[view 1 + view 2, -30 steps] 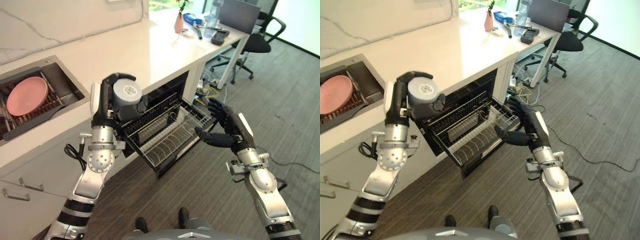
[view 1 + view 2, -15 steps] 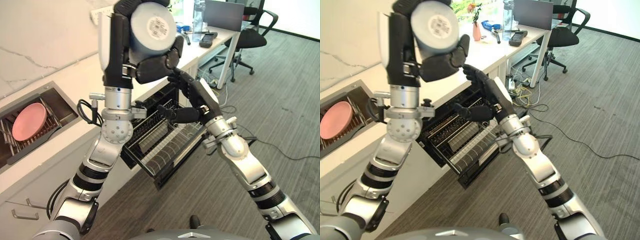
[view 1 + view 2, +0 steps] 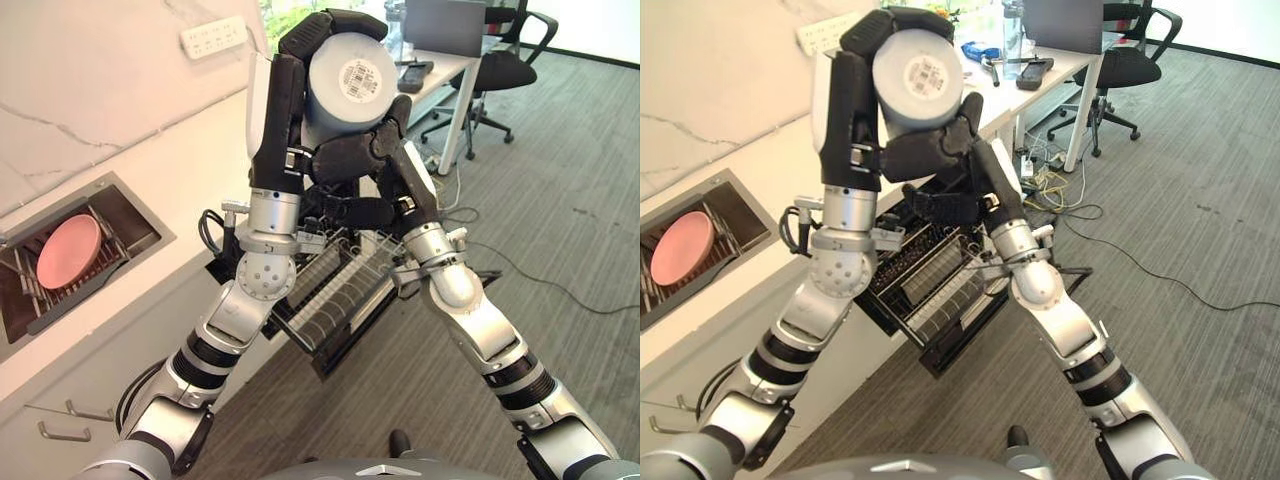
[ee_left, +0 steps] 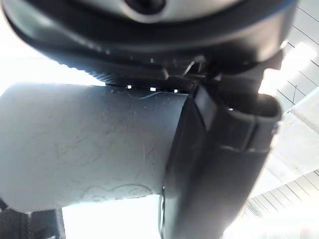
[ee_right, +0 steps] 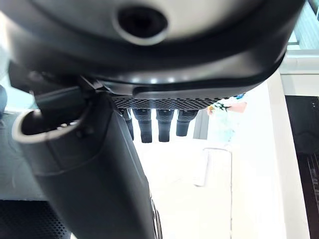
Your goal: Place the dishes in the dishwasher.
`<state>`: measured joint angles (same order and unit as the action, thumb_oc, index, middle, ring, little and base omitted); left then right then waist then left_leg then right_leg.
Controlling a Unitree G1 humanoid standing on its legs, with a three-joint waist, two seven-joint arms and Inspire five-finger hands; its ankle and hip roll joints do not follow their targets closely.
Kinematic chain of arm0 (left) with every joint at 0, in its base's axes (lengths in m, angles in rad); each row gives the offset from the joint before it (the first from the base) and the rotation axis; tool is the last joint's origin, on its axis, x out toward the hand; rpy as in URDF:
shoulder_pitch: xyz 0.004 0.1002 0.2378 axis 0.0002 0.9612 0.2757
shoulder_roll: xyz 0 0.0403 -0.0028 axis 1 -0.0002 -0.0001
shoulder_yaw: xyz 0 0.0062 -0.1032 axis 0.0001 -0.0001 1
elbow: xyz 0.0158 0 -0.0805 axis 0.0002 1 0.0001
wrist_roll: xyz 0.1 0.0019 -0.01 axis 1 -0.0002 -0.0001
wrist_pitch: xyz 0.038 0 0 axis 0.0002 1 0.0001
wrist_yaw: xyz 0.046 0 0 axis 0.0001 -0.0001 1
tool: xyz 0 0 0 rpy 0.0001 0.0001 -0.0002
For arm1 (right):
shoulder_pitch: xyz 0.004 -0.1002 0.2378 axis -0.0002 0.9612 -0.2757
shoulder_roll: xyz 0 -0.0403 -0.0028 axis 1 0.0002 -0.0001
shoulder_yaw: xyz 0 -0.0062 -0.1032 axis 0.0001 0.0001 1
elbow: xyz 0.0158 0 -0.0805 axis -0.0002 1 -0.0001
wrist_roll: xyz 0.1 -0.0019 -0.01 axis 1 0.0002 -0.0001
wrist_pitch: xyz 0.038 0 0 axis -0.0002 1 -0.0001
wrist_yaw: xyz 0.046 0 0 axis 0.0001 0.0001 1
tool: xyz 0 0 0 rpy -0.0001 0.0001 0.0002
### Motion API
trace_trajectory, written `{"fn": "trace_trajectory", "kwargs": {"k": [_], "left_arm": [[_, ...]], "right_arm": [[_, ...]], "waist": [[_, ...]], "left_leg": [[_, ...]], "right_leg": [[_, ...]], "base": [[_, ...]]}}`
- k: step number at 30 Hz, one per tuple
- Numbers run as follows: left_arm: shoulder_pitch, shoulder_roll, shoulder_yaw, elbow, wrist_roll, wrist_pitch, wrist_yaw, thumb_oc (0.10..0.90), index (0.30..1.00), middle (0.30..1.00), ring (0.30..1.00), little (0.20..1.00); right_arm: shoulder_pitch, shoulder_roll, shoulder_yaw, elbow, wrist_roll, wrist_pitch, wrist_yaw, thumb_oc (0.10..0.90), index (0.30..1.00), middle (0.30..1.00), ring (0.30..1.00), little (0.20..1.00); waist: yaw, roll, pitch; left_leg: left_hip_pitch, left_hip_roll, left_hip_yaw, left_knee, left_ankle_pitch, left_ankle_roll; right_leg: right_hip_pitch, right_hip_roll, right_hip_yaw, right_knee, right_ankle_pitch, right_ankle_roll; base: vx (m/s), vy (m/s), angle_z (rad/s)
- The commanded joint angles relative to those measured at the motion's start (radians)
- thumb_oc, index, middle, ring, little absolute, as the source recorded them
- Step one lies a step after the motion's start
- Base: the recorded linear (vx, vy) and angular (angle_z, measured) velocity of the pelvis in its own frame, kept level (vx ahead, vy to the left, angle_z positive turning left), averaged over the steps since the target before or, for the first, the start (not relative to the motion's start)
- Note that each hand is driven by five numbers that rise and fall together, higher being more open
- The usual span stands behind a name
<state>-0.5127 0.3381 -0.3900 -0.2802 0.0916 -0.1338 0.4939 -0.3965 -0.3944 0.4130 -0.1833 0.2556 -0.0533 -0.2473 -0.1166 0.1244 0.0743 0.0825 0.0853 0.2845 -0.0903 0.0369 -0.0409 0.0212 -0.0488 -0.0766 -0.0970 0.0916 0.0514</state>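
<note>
My left hand [image 3: 288, 105] is raised high over the dishwasher, shut on a grey cup [image 3: 348, 82] whose labelled base faces me. The left wrist view shows the cup [image 4: 84, 149] lying across the palm with the thumb [image 4: 214, 164] curled round it. My right hand [image 3: 400, 185] is open just below and behind the cup, fingers straight and thumb out, close to the left thumb; I cannot tell if it touches the cup. The dishwasher's lower wire rack [image 3: 340, 295] is pulled out beneath both arms. A pink plate [image 3: 67, 250] stands in the sink rack at the left.
A white counter [image 3: 180, 160] runs from the sink [image 3: 120, 215] to the back, with a power strip [image 3: 213, 37] on the wall. A desk with small items [image 3: 1040, 70] and an office chair [image 3: 512, 62] stand at the back right. Grey floor lies to the right.
The left hand carried the cup from above counter height up in front of the camera. The right hand rose from above the rack's edge to just under the cup. The view also shifted.
</note>
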Motion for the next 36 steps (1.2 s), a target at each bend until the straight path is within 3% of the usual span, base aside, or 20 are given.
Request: {"fn": "trace_trajectory", "kwargs": {"k": [1,9,14,17,18,23,33,35,36], "left_arm": [[-0.083,0.060,0.003,-0.021,0.063,-0.069,0.034,0.400,0.300,0.300,0.300,0.300],[-0.023,0.055,-0.001,-0.024,0.074,-0.071,0.056,0.400,0.300,0.300,0.300,0.300],[-0.007,0.047,-0.014,-0.020,0.065,-0.076,0.054,0.400,0.300,0.300,0.300,0.300],[-0.009,0.041,-0.028,-0.017,0.062,-0.077,0.050,0.400,0.300,0.300,0.300,0.300],[-0.013,0.036,-0.045,-0.012,0.061,-0.080,0.042,0.400,0.300,0.300,0.300,0.300],[-0.021,0.034,-0.062,0.000,0.060,-0.083,0.037,0.400,0.300,0.300,0.300,0.300],[-0.003,0.018,-0.109,0.026,0.043,-0.087,0.019,0.400,0.300,0.300,0.300,0.300],[0.018,0.004,-0.127,0.031,0.039,-0.090,0.018,0.400,0.300,0.300,0.300,0.300],[0.024,0.001,-0.131,0.036,0.040,-0.092,0.019,0.400,0.300,0.300,0.300,0.300]], "right_arm": [[-0.144,0.077,-0.056,-0.094,-0.001,-0.120,-0.043,0.800,0.900,0.900,0.900,0.900],[-0.124,0.116,-0.050,-0.151,0.037,-0.138,-0.104,0.800,0.900,0.900,0.900,0.900],[-0.129,0.122,-0.027,-0.161,0.074,-0.148,-0.098,0.800,0.900,0.900,0.900,0.900],[-0.129,0.140,0.001,-0.162,0.137,-0.158,-0.080,0.800,0.900,0.900,0.900,0.900],[-0.129,0.157,0.028,-0.164,0.216,-0.173,-0.061,0.800,0.900,0.900,0.900,0.900],[-0.145,0.160,0.063,-0.167,0.281,-0.185,-0.034,0.800,0.900,0.900,0.900,0.900],[-0.162,0.156,0.082,-0.173,0.299,-0.217,-0.036,0.800,0.900,0.900,0.900,0.900],[-0.153,0.163,0.062,-0.178,0.274,-0.247,-0.060,0.420,0.331,0.331,0.331,0.331],[-0.151,0.167,0.053,-0.175,0.255,-0.255,-0.072,0.400,0.300,0.300,0.300,0.300]], "waist": [[0.000,-0.108,-0.065],[-0.001,-0.111,-0.066],[0.000,-0.114,-0.067],[0.001,-0.116,-0.067],[0.002,-0.118,-0.069],[0.004,-0.120,-0.070],[0.000,-0.120,-0.069],[-0.002,-0.119,-0.068],[-0.002,-0.119,-0.068]], "left_leg": [[0.037,0.073,-0.012,0.003,-0.024,-0.078],[0.039,0.075,-0.014,0.003,-0.028,-0.078],[0.040,0.076,-0.016,0.003,-0.028,-0.079],[0.039,0.075,-0.018,0.003,-0.029,-0.078],[0.039,0.074,-0.018,0.003,-0.029,-0.079],[0.038,0.076,-0.020,0.003,-0.027,-0.081],[0.036,0.078,-0.021,0.003,-0.027,-0.082],[0.037,0.078,-0.021,0.003,-0.028,-0.082],[0.038,0.077,-0.021,0.003,-0.028,-0.081]], "right_leg": [[0.071,-0.081,0.003,0.010,-0.105,0.105],[0.073,-0.078,0.004,0.010,-0.105,0.103],[0.073,-0.078,0.003,0.010,-0.104,0.102],[0.073,-0.079,0.004,0.010,-0.104,0.102],[0.073,-0.079,0.002,0.010,-0.103,0.102],[0.071,-0.080,0.000,0.010,-0.100,0.103],[0.068,-0.078,-0.003,0.010,-0.099,0.104],[0.068,-0.078,-0.004,0.010,-0.100,0.104],[0.068,-0.078,-0.003,0.010,-0.100,0.104]], "base": [[0.01,-0.008,0.03],[0.00,0.000,0.00],[0.00,0.000,0.00],[0.00,0.000,0.00],[0.00,0.000,0.00],[-0.01,0.003,0.05],[0.00,0.001,0.01],[0.00,0.000,0.00],[0.00,0.000,0.00]]}}
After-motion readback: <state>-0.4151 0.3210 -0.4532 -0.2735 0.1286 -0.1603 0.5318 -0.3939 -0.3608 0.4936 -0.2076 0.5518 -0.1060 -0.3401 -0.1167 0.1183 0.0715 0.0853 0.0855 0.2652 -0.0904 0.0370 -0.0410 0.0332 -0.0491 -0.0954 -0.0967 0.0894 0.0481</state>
